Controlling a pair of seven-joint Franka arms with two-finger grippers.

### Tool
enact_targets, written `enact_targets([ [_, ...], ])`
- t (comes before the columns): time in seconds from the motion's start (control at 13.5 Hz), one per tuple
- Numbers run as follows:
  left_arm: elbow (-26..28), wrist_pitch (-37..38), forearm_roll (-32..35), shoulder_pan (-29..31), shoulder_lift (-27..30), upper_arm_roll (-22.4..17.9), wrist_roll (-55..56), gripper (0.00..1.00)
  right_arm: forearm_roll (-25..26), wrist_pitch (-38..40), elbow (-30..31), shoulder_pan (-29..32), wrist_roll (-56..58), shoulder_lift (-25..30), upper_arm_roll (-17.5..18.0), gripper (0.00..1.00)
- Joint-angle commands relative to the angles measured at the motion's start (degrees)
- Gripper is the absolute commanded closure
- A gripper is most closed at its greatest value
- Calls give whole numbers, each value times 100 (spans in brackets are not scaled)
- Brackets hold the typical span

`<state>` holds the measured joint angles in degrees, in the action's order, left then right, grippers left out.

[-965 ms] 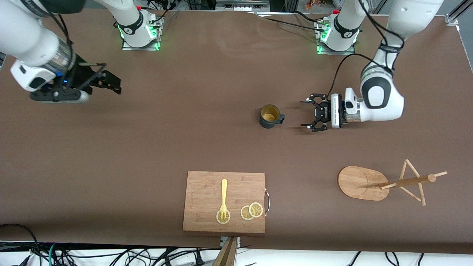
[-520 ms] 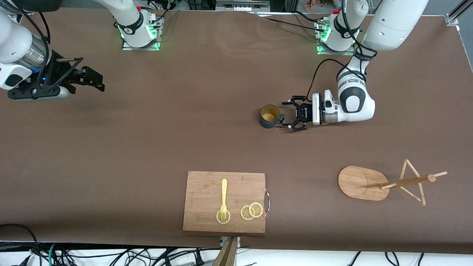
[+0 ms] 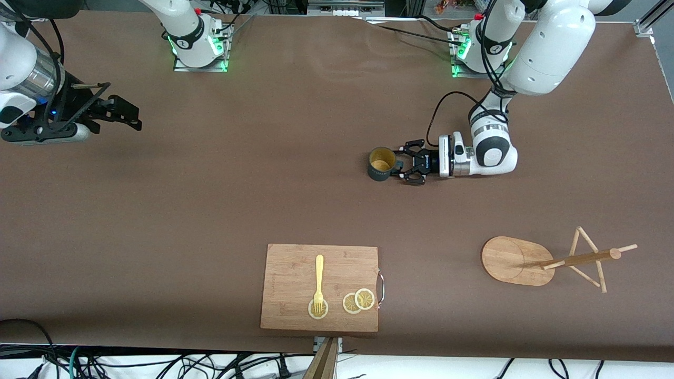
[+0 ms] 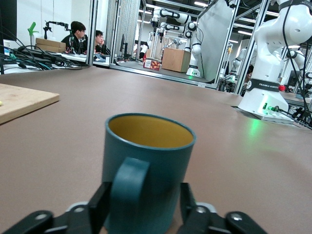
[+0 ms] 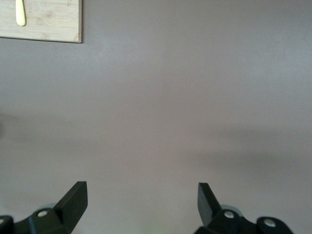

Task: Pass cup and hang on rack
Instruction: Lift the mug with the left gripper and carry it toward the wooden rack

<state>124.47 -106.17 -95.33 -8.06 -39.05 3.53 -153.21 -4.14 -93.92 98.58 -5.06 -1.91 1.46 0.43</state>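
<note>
Cup (image 3: 381, 164), dark teal with a mustard-yellow inside, stands upright on the brown worktop (image 3: 263, 184) near its middle, farther from the front camera than the cutting board (image 3: 320, 287). Its handle points toward the left arm's end, and the left pincer (image 3: 403, 168) sits low at that handle, its fingers (image 4: 100, 210) partly drawn in on either side of the cup's handle side; whether they already press it cannot be told. The right pincer (image 3: 122, 112) hangs over the right arm's end of the worktop, spread wide and holding nothing, waiting. The rack (image 3: 547, 259) stands toward the left arm's end, nearer the front camera than the cup.
</note>
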Motion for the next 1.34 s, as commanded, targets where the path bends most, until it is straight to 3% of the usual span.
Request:
enact_targets([
  [0.0,-81,211,-135,77,-76,-11,-359,85,44,94,-101,199,77,101,211,0],
  [0.3,-37,421,-117,182,2,-11,182,89,79,111,-365,207,95,-154,194,0],
  [0.45,7,685,-21,279,265,-19,842,89,360,111,-392,199,103,-163,203,0],
  [0.67,16,720,567,629,871,-19,2071,89,378,94,-558,207,86,-172,203,0],
  [0.89,-54,1131,1752,1384,1277,-28,3434,89,291,50,-621,234,51,-225,194,0],
  [1.26,-220,2274,2527,2816,1234,-72,4797,88,299,50,-726,163,51,-277,229,0],
])
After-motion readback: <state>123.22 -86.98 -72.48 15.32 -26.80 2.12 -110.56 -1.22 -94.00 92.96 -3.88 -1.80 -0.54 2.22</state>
